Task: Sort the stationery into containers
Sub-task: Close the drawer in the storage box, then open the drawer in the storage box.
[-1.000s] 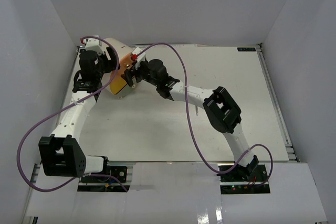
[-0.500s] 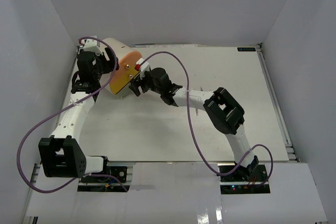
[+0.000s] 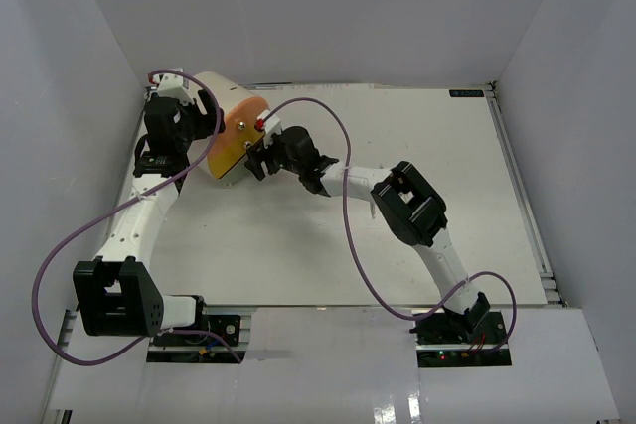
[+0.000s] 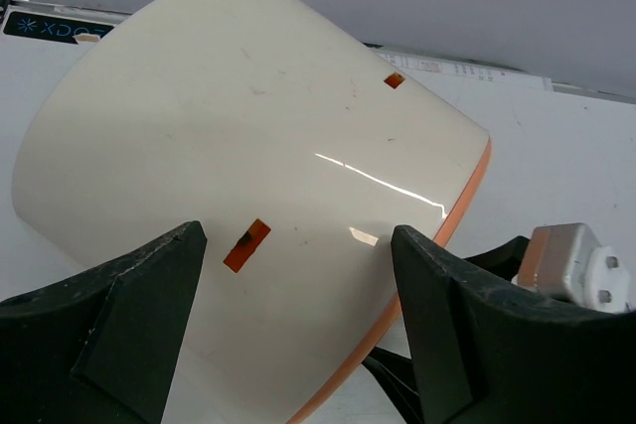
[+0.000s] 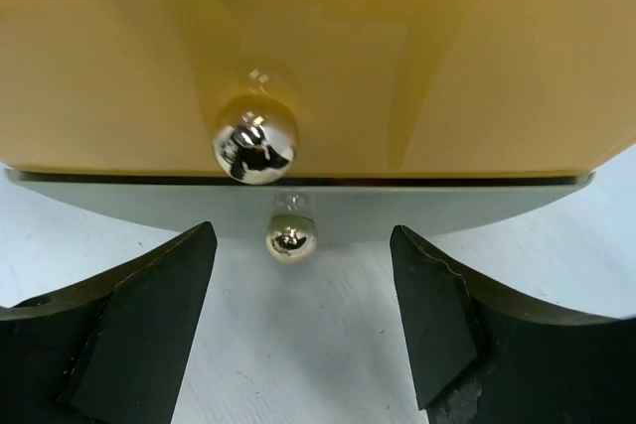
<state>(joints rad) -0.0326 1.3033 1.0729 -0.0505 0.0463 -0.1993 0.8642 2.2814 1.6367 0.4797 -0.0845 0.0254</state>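
Observation:
The cream cylindrical organizer [image 3: 224, 111] lies on its side at the table's back left, its pink, orange and yellow face [image 3: 238, 141] turned toward the right arm. My left gripper [image 3: 189, 126] is open, its jaws spread above the cream body [image 4: 248, 146]. My right gripper [image 3: 256, 158] is open and empty, facing the lower face. In the right wrist view a yellow drawer [image 5: 447, 76] carries a silver knob [image 5: 256, 141]; a smaller silver knob [image 5: 290, 238] on a grey band sits between my fingertips, touching neither. No pens or markers show in any view.
White walls enclose the table [image 3: 427, 166] on the left, back and right. Purple cables [image 3: 343, 146] loop over both arms. The right arm's elbow [image 3: 407, 206] stands mid-table. Part of my right gripper [image 4: 576, 265] shows beside the organizer's orange rim [image 4: 467, 196].
My right gripper has moved from the upper part of the organizer's face down to its lower edge. More of the face now shows. The left gripper has stayed at the organizer's body.

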